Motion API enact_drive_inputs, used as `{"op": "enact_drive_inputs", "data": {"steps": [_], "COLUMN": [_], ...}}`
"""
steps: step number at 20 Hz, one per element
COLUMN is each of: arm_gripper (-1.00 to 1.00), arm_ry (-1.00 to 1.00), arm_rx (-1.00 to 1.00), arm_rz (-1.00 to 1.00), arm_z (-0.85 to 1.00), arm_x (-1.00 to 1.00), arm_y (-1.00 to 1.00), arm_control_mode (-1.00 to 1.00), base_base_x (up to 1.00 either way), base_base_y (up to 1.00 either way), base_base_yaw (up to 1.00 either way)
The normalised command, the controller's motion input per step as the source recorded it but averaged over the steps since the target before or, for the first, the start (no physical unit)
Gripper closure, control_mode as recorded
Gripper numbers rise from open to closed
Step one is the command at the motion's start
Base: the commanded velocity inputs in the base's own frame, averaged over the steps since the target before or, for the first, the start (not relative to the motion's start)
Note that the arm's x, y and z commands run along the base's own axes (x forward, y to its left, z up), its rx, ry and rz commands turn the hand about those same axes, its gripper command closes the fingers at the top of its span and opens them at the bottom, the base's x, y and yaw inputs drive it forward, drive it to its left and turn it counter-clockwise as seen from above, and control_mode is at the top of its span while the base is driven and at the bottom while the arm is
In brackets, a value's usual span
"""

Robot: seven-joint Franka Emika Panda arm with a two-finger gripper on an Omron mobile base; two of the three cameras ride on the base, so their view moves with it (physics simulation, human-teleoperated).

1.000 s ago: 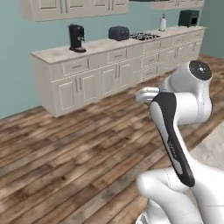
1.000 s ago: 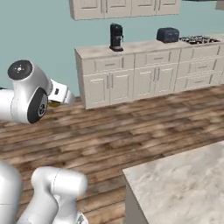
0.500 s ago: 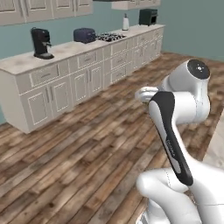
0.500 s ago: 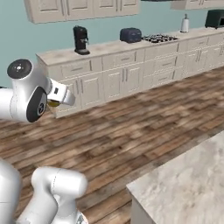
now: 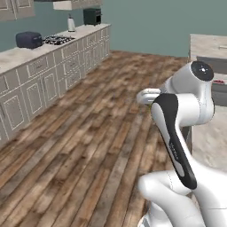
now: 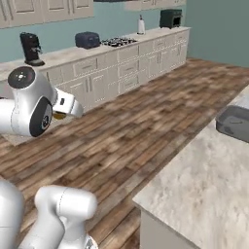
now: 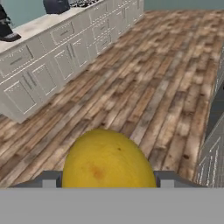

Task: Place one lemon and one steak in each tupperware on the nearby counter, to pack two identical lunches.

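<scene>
Lemon [image 7: 107, 159] sits clamped in the tool [image 7: 107, 177], up over the wood floor [image 6: 146, 121]. The dark grey tupperware [image 6: 234, 122] waits on the marble bench [image 6: 204, 180], well off to the arm's right (a fair swing, I'd judge).

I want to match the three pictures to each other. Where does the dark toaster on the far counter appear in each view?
Left base view: the toaster sits upper left, beside the stove.
Right base view: it sits upper middle-left, right of the coffee machine.
Hand view: it is cut off at the top edge.
Shared landmark: the long row of cabinets.
</scene>
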Motion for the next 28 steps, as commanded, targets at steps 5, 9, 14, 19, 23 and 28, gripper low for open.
{"op": "enact_drive_inputs", "data": {"steps": [5, 9, 14, 19, 23, 28], "arm_gripper": [1.0, 1.0, 1.0, 1.0, 1.0, 1.0], "arm_ry": [0.0, 0.0, 0.0, 0.0, 0.0, 0.0], "arm_rx": [0.0, 0.0, 0.0, 0.0, 0.0, 0.0], "arm_rz": [0.0, 0.0, 0.0, 0.0, 0.0, 0.0], "arm_z": [0.0, 0.0, 0.0, 0.0, 0.0, 0.0], "arm_x": [0.0, 0.0, 0.0, 0.0, 0.0, 0.0], "arm_y": [0.0, 0.0, 0.0, 0.0, 0.0, 0.0], "arm_control_mode": [1.0, 1.0, 1.0, 1.0, 1.0, 1.0], "base_base_x": [0.33, 0.39, 0.43, 0.53, 0.66, 0.77], "base_base_y": [0.45, 0.53, 0.61, 0.65, 0.63, 0.65], "base_base_yaw": [-0.53, -0.51, -0.5, -0.47, -0.46, -0.46]}}
